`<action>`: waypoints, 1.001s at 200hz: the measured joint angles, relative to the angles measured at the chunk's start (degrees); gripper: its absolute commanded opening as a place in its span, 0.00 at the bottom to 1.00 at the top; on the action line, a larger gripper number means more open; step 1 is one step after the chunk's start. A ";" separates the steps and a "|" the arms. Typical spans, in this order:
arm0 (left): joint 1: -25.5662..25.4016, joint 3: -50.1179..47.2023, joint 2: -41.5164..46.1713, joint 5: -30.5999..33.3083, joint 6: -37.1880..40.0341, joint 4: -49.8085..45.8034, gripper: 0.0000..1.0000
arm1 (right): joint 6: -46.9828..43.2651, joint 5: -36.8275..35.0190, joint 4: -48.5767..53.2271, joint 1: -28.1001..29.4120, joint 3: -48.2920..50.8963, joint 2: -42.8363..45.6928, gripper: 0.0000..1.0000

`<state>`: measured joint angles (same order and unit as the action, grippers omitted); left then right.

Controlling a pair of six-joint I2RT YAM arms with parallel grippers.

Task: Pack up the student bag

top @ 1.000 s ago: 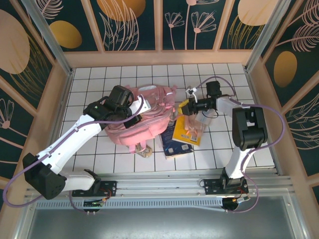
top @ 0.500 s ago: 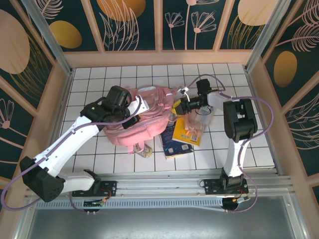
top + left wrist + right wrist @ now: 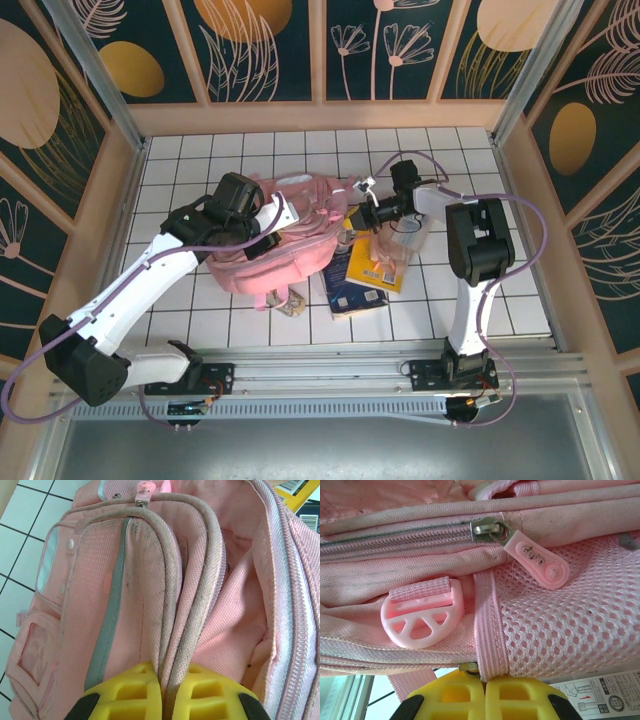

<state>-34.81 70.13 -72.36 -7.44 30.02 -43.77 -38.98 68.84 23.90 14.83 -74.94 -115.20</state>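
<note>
Progress: early, by the look of it; nothing seen going into the student bag (image 3: 290, 250), main mouth partly parted, loose items lying outside on the table (image 3: 180, 170).
Done so far: both pincers fastened on the fabric, at opposite sides, as if to spread or steady the opening.
Left to do: widening the mouth, loading the items, zipping up; judged from the layout alone.
Left pincer (image 3: 262, 240): at about 10 o'clock on the bag from overhead; in the left wrist view (image 3: 162, 680) clamped tight on two corded rims (image 3: 170, 605) that run side by side down between the yellow fingers.
Bag position: mid-table, slumped on its side, between the two pincers and touching both; pale interior lining visible at 3 o'clock of the rims in the left wrist view.
Right pincer (image 3: 362, 213): at the bag's 3 o'clock edge from overhead; in the right wrist view (image 3: 485, 685) closed, apparently nipping a pink webbing strip (image 3: 490, 630) beside the mesh pocket (image 3: 570, 630).
Near that grip: zip pull (image 3: 535, 557) at 1 o'clock, pink buckle (image 3: 422, 617) at 10 o'clock, both untouched.
Unpacked items: yellow book (image 3: 385, 265) atop blue book (image 3: 345, 290) at the bag's 4 o'clock, clear pouch (image 3: 408, 240) just beyond at 3 o'clock.
</note>
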 measured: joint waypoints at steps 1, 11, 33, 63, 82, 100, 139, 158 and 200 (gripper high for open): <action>0.00 0.00 0.00 0.00 0.00 0.00 0.00 | -0.07 -0.04 0.07 0.00 0.00 0.02 0.00; 0.00 0.09 -0.07 0.04 0.00 0.00 0.00 | -0.09 -0.59 0.28 0.02 0.37 0.35 0.00; -0.02 1.31 -1.03 0.13 -0.09 -0.70 0.00 | 0.11 -3.82 1.29 0.26 1.46 2.58 0.00; -0.13 3.30 -2.82 0.42 -0.76 -0.85 0.00 | 0.96 -12.31 4.55 2.05 1.33 7.23 0.00; -1.73 3.39 -3.34 2.14 -0.61 -0.87 0.00 | 1.97 -17.46 7.50 3.76 0.26 9.33 0.00; -4.90 3.30 -4.20 4.72 -0.20 -0.81 0.00 | 2.12 -20.63 10.69 4.74 -1.46 10.27 0.00; -7.61 1.86 -5.07 8.63 -0.72 1.36 0.00 | 1.84 -23.74 17.33 5.01 -3.96 12.57 0.00; -7.58 1.86 -5.79 12.33 -1.64 3.91 0.00 | 1.92 -24.20 20.17 6.14 -3.80 14.99 0.00; -8.07 1.88 -8.79 23.65 -3.96 8.50 0.00 | 3.63 -28.39 24.76 9.42 -3.17 21.44 0.00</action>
<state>-42.87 72.01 -81.14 16.21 26.06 -35.27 -35.35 40.45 48.66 24.25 -78.11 -93.76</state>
